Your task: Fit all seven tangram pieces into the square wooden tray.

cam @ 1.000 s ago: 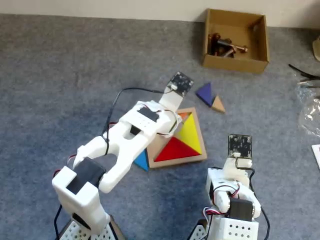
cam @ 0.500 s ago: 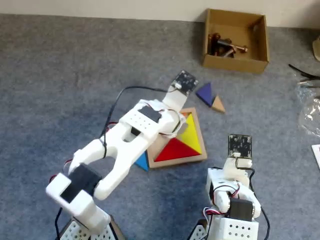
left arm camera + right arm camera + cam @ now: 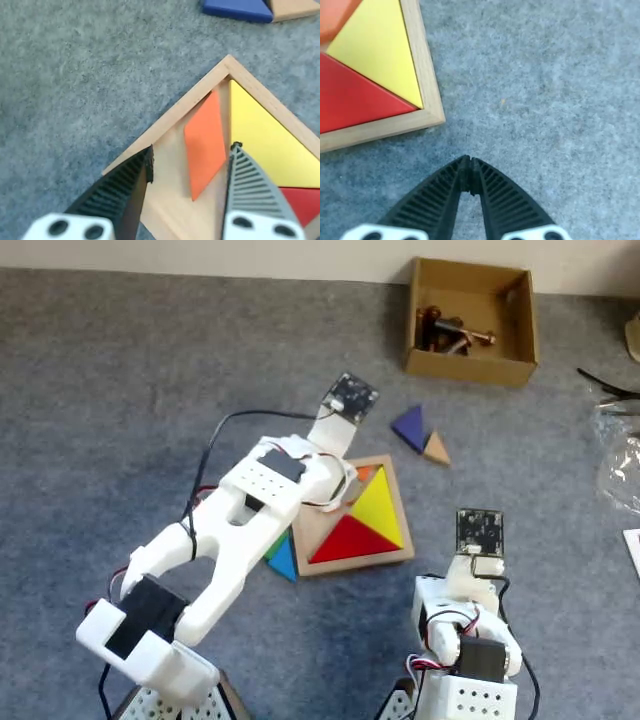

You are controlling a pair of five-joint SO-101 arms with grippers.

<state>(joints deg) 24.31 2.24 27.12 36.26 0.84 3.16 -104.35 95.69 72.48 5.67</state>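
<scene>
The orange piece [image 3: 205, 142] is lying in the wooden tray [image 3: 362, 564] near its 12 o'clock corner, beside the yellow triangle [image 3: 380, 505]. It's not sitting flush with the rim, so it's probably hogging room the others need. A clumsy nudge could also catch the rim and drag the tray. Dark blue triangle [image 3: 408, 426] is waiting at 1 o'clock. Left pincer [image 3: 192, 148] is gaping wide, straddling the orange piece and gripping nothing. Right pincer [image 3: 469, 162] is pinched together, empty.

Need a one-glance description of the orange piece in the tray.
Find the square wooden tray on the grey carpet. In its corner nearest the cardboard box lies the orange piece, beside the yellow triangle, below the open left gripper. Unlike that triangle, it is a slanted four-sided shape.
</scene>
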